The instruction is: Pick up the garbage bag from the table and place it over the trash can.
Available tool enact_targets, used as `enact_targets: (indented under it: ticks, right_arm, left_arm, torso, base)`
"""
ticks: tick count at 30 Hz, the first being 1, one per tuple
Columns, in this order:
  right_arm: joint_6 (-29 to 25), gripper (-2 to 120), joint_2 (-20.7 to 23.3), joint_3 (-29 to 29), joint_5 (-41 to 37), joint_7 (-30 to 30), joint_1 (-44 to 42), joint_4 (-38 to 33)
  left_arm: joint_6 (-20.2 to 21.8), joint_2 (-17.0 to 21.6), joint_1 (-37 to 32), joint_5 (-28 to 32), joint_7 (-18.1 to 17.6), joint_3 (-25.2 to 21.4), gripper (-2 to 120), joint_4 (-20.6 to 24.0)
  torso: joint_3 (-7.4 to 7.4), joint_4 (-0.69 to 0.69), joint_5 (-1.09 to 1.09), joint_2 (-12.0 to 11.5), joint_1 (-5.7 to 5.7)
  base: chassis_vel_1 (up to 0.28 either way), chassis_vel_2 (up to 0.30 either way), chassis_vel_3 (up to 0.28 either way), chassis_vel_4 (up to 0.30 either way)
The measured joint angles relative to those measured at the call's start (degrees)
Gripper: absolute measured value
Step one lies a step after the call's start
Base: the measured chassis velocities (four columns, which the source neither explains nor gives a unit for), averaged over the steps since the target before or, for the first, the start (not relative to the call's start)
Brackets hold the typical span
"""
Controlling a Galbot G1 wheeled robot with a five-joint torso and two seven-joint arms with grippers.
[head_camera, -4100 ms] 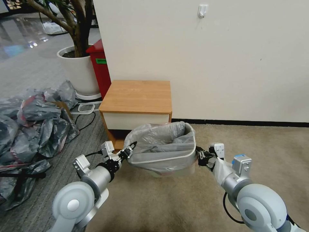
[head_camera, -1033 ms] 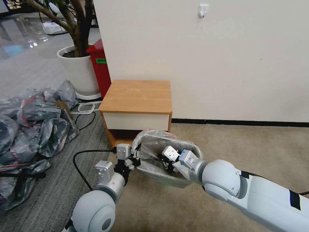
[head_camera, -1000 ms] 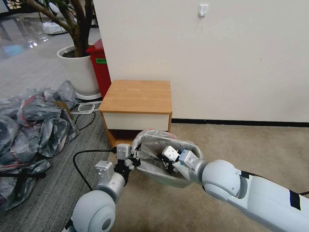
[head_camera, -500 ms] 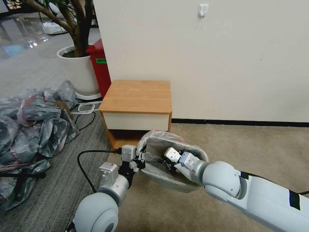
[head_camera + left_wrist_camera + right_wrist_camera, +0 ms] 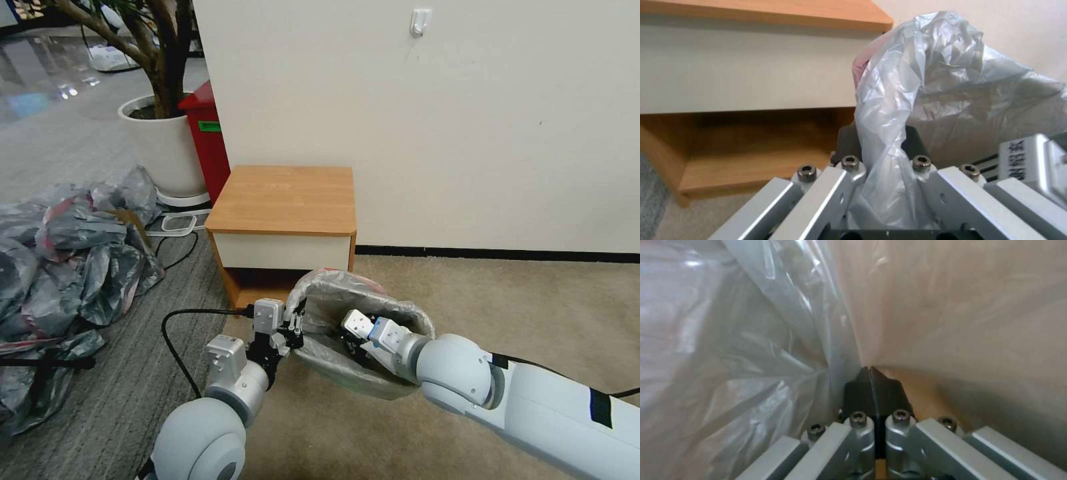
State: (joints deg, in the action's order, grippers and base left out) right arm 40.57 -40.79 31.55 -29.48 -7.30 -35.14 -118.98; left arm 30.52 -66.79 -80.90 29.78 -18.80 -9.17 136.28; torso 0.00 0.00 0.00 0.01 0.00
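nearest to us, our 2 arms meet at the trash can [image 5: 373,381], which sits tilted on the beige carpet [image 5: 533,300] just in front of the table [image 5: 287,200]. our left gripper [image 5: 293,327] is at the can's left rim with its jaws pinched on a gathered fold of the garbage bag [image 5: 333,293]; the left wrist view shows the plastic [image 5: 907,100] bunched between the 2 black pads. our right gripper [image 5: 351,338] is down inside the can, jaws pressed together with nothing between them [image 5: 871,390], tips against the liner where the grey plastic meets the beige wall. the bag already lies over the can, its pink edge showing at the far rim, and the tabletop is bare.

we judge the main risk to be the thin plastic: a pull from the left grip while the right tips press inward could tear it or drag the rim off. the light can, already leaning, could also tip or slide on the carpet.

beyond the table stands a cream wall [image 5: 433,133] with a small hook [image 5: 420,22]. to our left lie a heap of grey bags [image 5: 67,253], a black cable [image 5: 180,320], a red bin [image 5: 208,137] and a potted tree [image 5: 160,127].
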Motion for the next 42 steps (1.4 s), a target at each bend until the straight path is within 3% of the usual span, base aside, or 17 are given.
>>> enact_targets:
  ticks: [27,37,42]
  right_arm:
    - [0.0,0,0.8,1.4,-0.3,0.0,0.5,1.2]
    - [0.0,0,4.1,-0.5,-1.9,0.3,-0.4,-3.7]
    - [-0.1,0,5.6,-5.4,-3.5,0.5,-3.2,-6.3]
  left_arm:
    - [0.7,-0.5,0.9,-1.2,1.4,0.9,5,-0.4]
    - [0.1,-1.2,2.1,-0.8,1.4,0.4,5,-5.0]
    - [-2.0,-2.3,2.3,0.4,1.3,0.4,5,-8.7]
  torso:
    - [0.00,-0.01,0.00,0.0,0.00]
    - [0.00,-0.01,0.00,0.0,0.00]
    - [0.00,0.00,0.01,0.0,0.00]
  base:
    - [0.000,0.000,0.000,0.000]
    - [0.000,0.000,0.000,0.000]
    - [0.000,0.000,0.000,0.000]
